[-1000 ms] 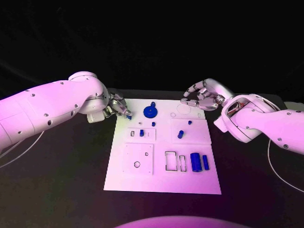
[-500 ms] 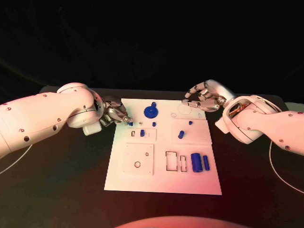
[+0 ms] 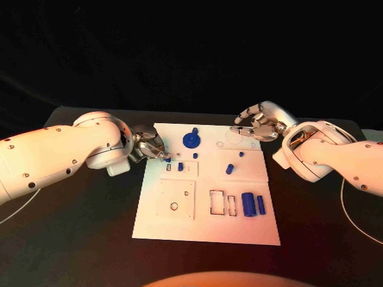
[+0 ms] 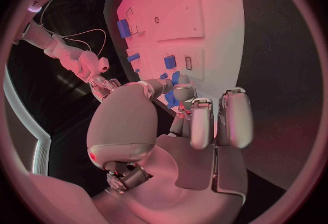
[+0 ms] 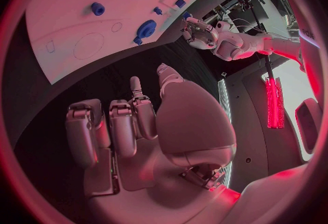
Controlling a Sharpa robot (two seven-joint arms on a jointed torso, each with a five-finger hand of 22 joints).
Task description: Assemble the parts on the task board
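Lying in the middle of the black table [image 3: 88, 227], the task board [image 3: 204, 230] carried the blue parts [image 3: 246, 204]. At its left edge the left hand [image 3: 146, 146] pinched a small blue part [image 3: 166, 159] (fingertips together); the right hand [image 3: 259, 121] hovered curled, holding nothing

Task board [image 3: 170, 224] mid-table; left robot hand [image 3: 148, 146] at its left edge, right robot hand [image 3: 259, 124] at far-right corner.

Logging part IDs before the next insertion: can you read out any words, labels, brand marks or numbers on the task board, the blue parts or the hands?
None can be read.
Task board: outlines and holes, no text.
Blue parts: no markings.
Left hand and right hand: no legible marks.
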